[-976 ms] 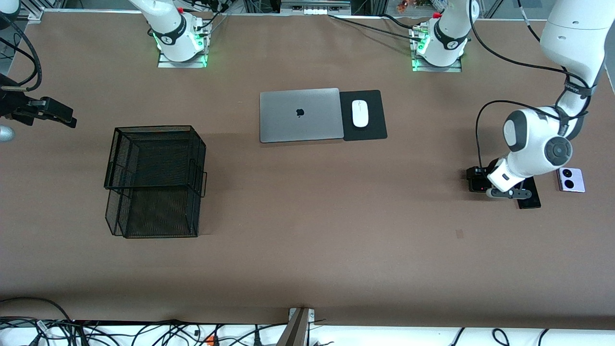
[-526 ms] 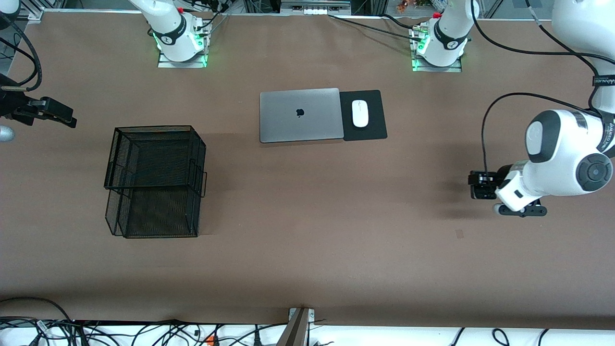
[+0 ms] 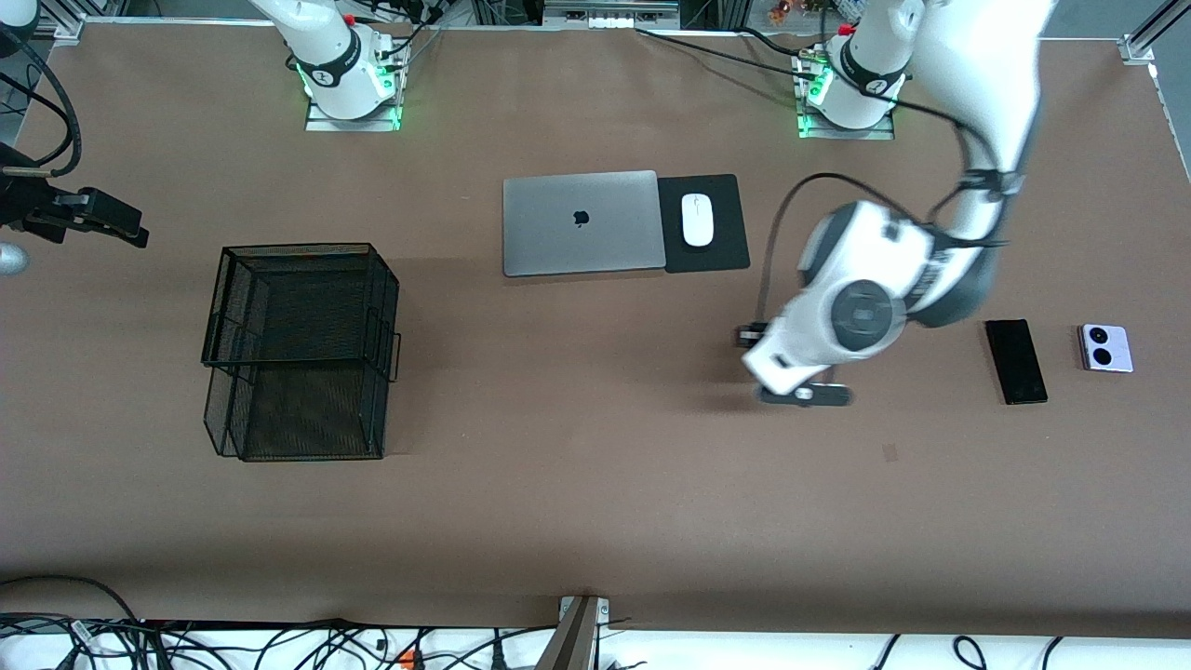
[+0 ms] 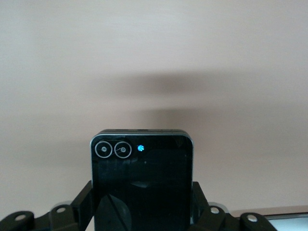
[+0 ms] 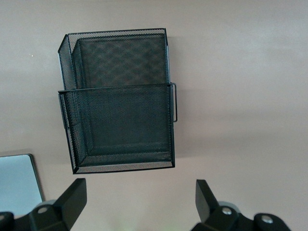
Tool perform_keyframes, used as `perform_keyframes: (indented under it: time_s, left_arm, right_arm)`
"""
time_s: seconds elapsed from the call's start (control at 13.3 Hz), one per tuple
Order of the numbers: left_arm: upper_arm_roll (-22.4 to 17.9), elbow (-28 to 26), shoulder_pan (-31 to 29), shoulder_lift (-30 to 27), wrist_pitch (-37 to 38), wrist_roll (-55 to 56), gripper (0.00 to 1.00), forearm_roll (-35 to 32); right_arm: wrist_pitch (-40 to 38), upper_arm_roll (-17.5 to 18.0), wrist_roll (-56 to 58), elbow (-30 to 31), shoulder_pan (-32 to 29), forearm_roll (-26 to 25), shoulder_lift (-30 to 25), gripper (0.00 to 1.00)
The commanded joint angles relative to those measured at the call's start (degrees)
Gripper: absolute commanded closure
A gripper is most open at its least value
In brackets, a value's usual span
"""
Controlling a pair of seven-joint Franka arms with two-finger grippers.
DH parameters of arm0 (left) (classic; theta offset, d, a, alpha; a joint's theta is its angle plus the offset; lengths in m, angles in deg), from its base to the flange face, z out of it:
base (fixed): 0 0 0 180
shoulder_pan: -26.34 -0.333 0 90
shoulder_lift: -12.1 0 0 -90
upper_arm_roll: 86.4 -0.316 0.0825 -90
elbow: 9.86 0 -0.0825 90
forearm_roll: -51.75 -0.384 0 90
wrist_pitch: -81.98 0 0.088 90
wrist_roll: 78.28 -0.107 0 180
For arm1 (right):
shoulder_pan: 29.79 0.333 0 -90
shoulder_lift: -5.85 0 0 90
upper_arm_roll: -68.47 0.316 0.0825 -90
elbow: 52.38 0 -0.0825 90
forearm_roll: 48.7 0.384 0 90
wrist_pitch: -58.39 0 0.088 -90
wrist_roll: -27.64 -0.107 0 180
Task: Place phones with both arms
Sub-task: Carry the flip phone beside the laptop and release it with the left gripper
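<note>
Squarish black phone [image 4: 142, 185] clamped in raised left gripper [image 4: 142, 211].

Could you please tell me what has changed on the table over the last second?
The left gripper, shut on the small black phone, lifted it from beside the long black phone and carried it toward the table's middle. The lavender phone, laptop, basket and open right gripper stayed put.

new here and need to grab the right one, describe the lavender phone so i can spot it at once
Start at the left arm's end of the table, well away from the grey laptop. Two phones lie side by side there: the long slim black phone and, closer to the table's end, the lavender phone. It is the small, squarish, pale one with two black lenses.
</note>
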State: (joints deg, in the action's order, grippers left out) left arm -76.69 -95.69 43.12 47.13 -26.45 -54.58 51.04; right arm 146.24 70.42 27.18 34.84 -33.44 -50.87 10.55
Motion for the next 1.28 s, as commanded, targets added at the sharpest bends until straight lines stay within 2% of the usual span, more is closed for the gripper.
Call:
perform_keyframes:
  time_s: [0.0,0.15,0.3,0.83,0.9,0.98,1.2]
  left_arm:
    - [-1.10,5.85,6.58,6.96,-5.35,6.23,0.61,0.90]
    - [-1.36,5.24,11.67,9.69,-12.90,11.95,0.61,0.19]
    - [-1.63,5.14,14.15,11.89,-17.32,16.79,0.60,0.10]
    - [-1.80,4.97,16.88,15.59,-21.38,18.13,0.54,-0.60]
    - [-1.80,4.97,16.88,15.59,-21.38,18.13,0.42,-0.69]
    - [-1.80,4.97,16.88,15.50,-21.29,18.13,0.00,-0.69]
    - [-1.72,4.97,16.36,13.49,-19.46,18.57,0.00,-0.69]
  right_arm:
    - [-0.05,0.42,-0.68,0.32,-0.39,-0.03,-0.57,0.00]
    - [-0.05,0.42,-0.77,0.32,-0.39,-0.11,-0.57,0.00]
    - [0.04,0.42,-0.77,0.32,-0.31,-0.03,-0.57,0.00]
    - [0.04,0.51,-0.68,0.32,-0.13,-0.11,0.05,0.00]
    - [0.04,0.51,-0.59,0.32,-0.13,-0.03,0.05,0.00]
    - [0.04,0.51,-0.42,0.32,0.13,-0.11,0.05,0.00]
    - [0.22,0.51,-0.68,0.40,1.09,-0.29,0.92,0.00]
